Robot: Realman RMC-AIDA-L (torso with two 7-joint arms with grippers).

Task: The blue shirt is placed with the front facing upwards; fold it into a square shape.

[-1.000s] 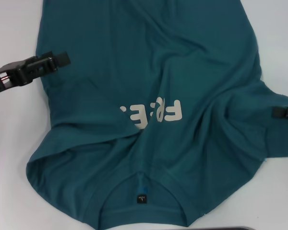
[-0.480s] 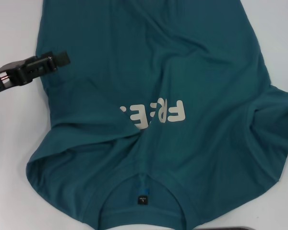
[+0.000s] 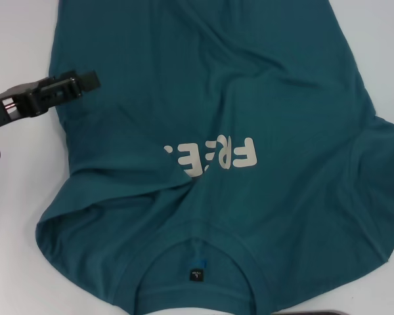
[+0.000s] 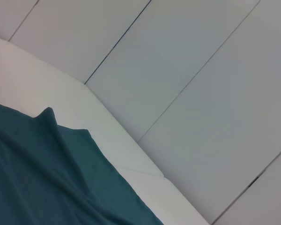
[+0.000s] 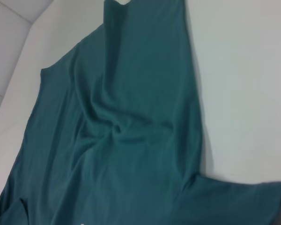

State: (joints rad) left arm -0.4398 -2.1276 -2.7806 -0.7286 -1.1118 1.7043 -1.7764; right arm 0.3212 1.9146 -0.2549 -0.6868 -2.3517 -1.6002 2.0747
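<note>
The blue shirt (image 3: 217, 164) lay spread face up on the white table (image 3: 13, 216), its round collar (image 3: 197, 246) and small dark neck label (image 3: 195, 270) at the near edge and the pale "FREE" lettering (image 3: 213, 156) reading upside down across the chest. A fold of cloth creased the fabric beside the letters, nearer than the left gripper (image 3: 85, 80) and off to its right. That gripper reached in over the shirt's left edge, its dark fingers (image 3: 75, 84) lying close together; whether they pinched any cloth could not be told. Beyond it the shirt's body ran on toward the far side of the table. The right gripper was out of sight; its wrist camera looked over rumpled cloth.
</note>
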